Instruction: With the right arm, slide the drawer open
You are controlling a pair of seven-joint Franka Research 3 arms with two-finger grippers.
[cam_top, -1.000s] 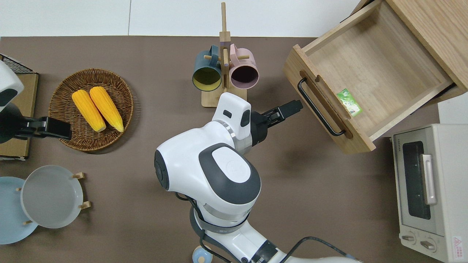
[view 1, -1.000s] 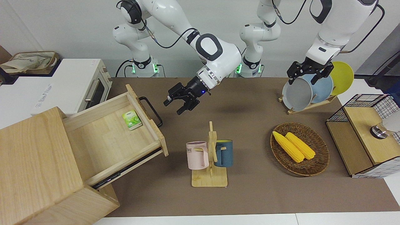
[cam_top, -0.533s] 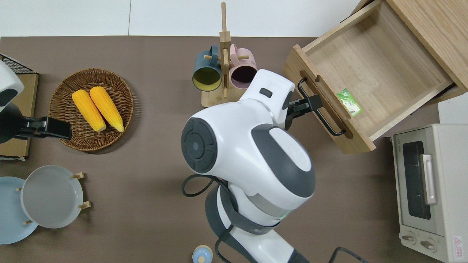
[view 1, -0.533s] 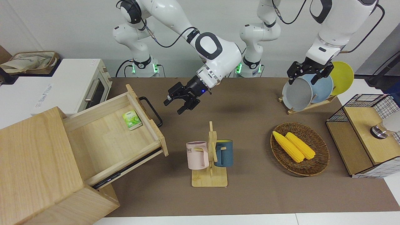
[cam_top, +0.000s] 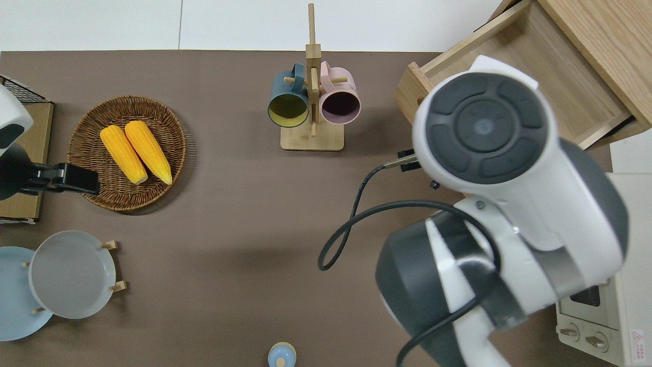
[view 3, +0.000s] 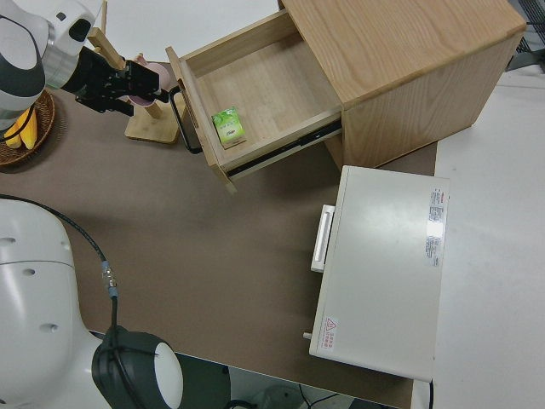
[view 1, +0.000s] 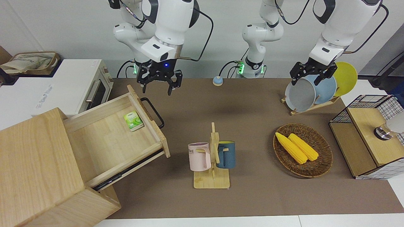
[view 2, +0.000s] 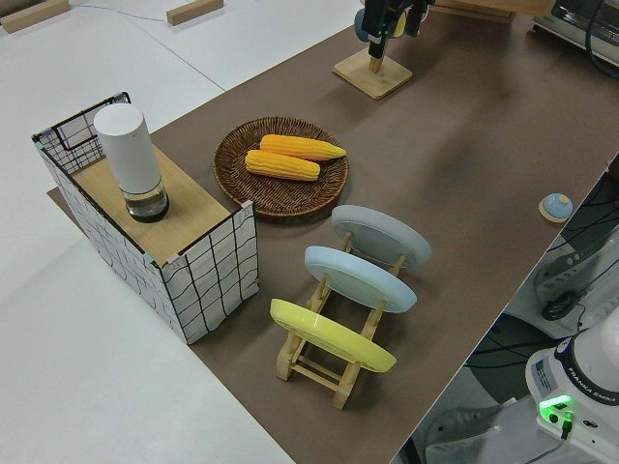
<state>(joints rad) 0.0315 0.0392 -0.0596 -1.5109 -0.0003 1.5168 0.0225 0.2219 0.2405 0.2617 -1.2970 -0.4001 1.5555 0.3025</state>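
Observation:
The light-wood drawer [view 1: 110, 138] stands pulled far out of the pale cabinet [view 1: 34, 157] at the right arm's end of the table. Its black U-shaped handle [view 1: 152, 111] is free, and a small green packet [view 1: 133, 120] lies inside. My right gripper [view 1: 159, 84] hangs open and points down, raised in the air close to the handle and touching nothing. In the overhead view the right arm's elbow [cam_top: 484, 122] hides the gripper and much of the drawer [cam_top: 580, 97]. The left arm is parked, its gripper [view 1: 311, 75] open.
A white toaster oven [view 1: 79, 86] stands beside the cabinet, nearer to the robots. A mug rack [view 1: 212, 157] holds a pink and a blue mug mid-table. A wicker basket [view 1: 318, 165] with two corn cobs, a plate rack [view 1: 311, 91] and a wire-and-wood rack [view 1: 366, 135] are at the left arm's end.
The right arm has risen and moved over toward the drawer handle, and its gripper has turned to point down. The drawer has not moved.

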